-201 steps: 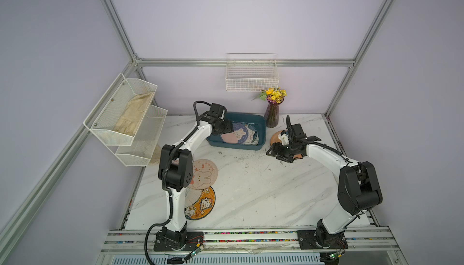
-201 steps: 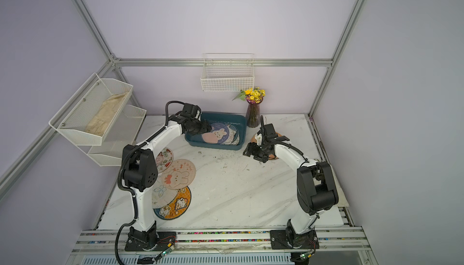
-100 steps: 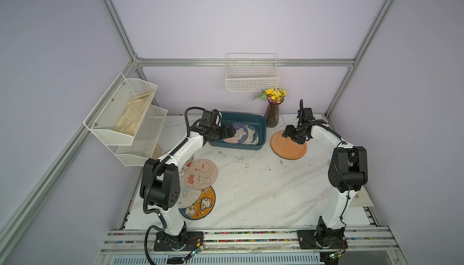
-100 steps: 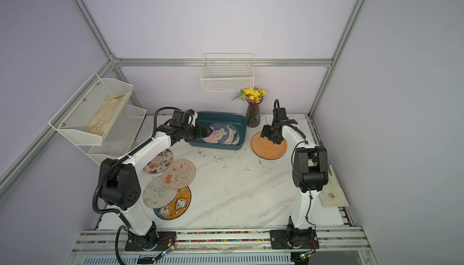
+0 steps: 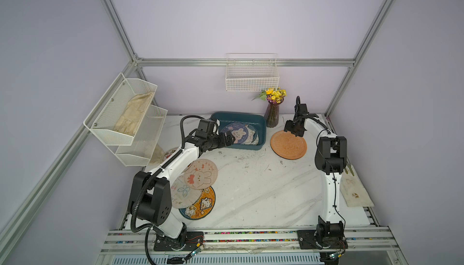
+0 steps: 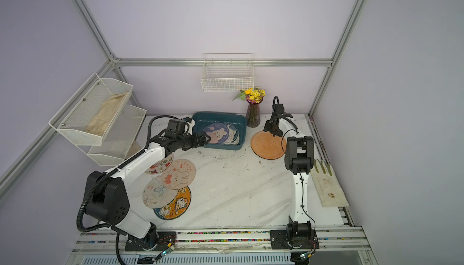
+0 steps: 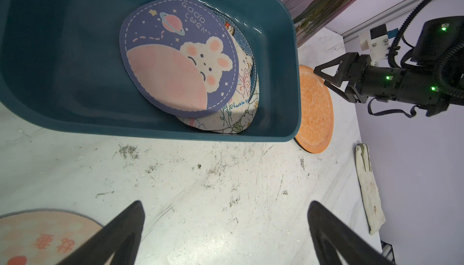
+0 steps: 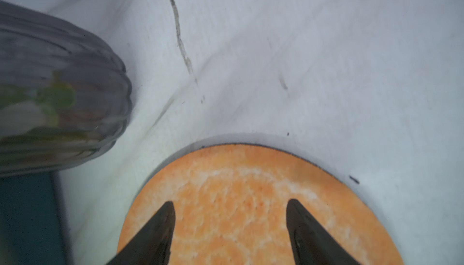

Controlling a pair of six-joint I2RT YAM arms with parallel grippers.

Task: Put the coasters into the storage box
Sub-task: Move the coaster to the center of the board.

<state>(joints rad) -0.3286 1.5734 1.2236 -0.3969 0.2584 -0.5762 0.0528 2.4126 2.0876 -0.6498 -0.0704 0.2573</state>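
Note:
The teal storage box (image 5: 261, 123) stands at the back, seen in both top views, its wall (image 7: 62, 63) close in the left wrist view. Several coasters lie stacked inside, a blue bunny coaster (image 7: 175, 55) on top. My left gripper (image 5: 232, 137) (image 7: 226, 206) hangs open and empty over the table at the box's near-left rim. A plain orange coaster (image 5: 288, 145) lies flat to the right of the box. My right gripper (image 5: 291, 132) (image 8: 231, 202) is open above that orange coaster's (image 8: 238, 176) far edge, holding nothing. More coasters overlap at front left, among them a cream bunny one (image 5: 200, 173) and an orange one (image 5: 200, 204).
A ribbed vase of yellow flowers (image 5: 272, 115) stands between the box and my right gripper. A white wire basket (image 5: 252, 78) hangs on the back wall and a mesh tiered shelf (image 5: 125, 118) on the left. A cloth (image 5: 355, 188) lies at the table's right edge.
My left gripper opened wide and drew back from over the box; the blue bunny coaster lies inside. My right gripper moved from the orange coaster's near-left side to its far edge.

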